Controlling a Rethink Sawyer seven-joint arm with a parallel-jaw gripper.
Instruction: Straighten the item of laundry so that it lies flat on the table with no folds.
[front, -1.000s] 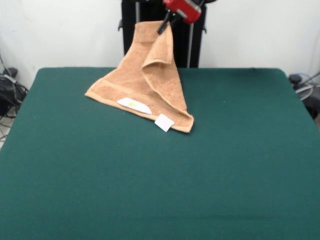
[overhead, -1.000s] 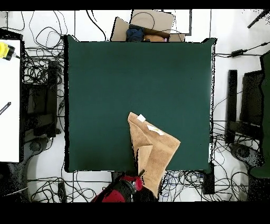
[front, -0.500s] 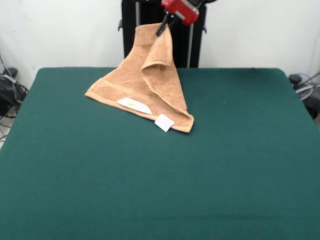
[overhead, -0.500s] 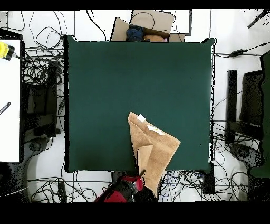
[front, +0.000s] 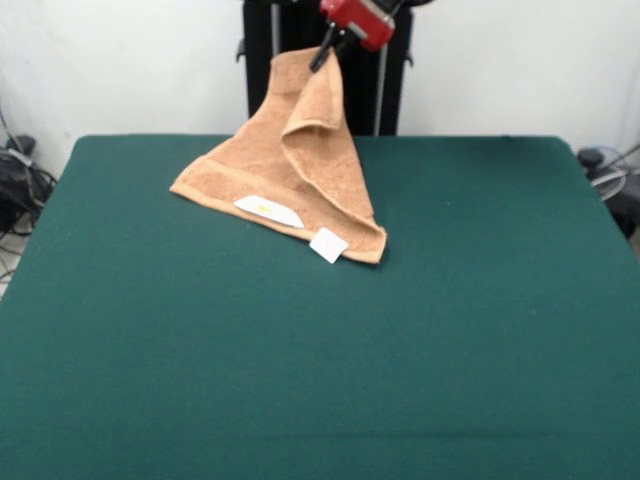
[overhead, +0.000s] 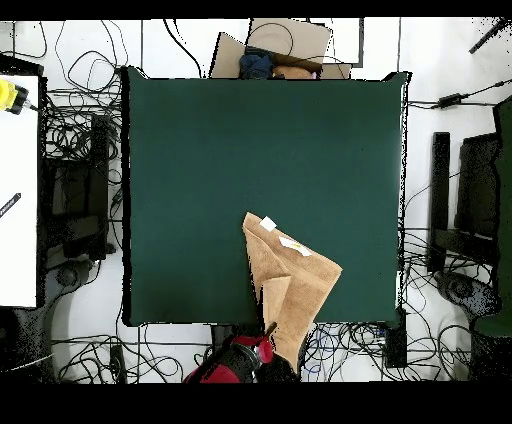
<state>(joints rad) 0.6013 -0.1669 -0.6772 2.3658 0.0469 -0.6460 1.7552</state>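
Observation:
The orange-tan towel (front: 290, 165) hangs by one corner from my gripper (front: 322, 58) at the table's far edge. Its lower edge, with two white tags (front: 328, 244), rests on the dark green table (front: 330, 350). The cloth drapes in a steep tent with a lengthwise fold down the middle. My gripper is shut on the towel's top corner. From above, the towel (overhead: 290, 280) stretches from mid-table toward the near edge, where the red gripper (overhead: 268, 332) holds it past the table (overhead: 200, 150) border.
The black pedestal (front: 385, 90) stands behind the lifted corner. Cables and dark equipment (overhead: 75, 200) ring the table. A cardboard box (overhead: 275, 45) lies beyond the far edge in the overhead view.
My gripper has shifted slightly left and down in the front view, drawing the held corner with it. The towel's lower edge has stayed where it was.

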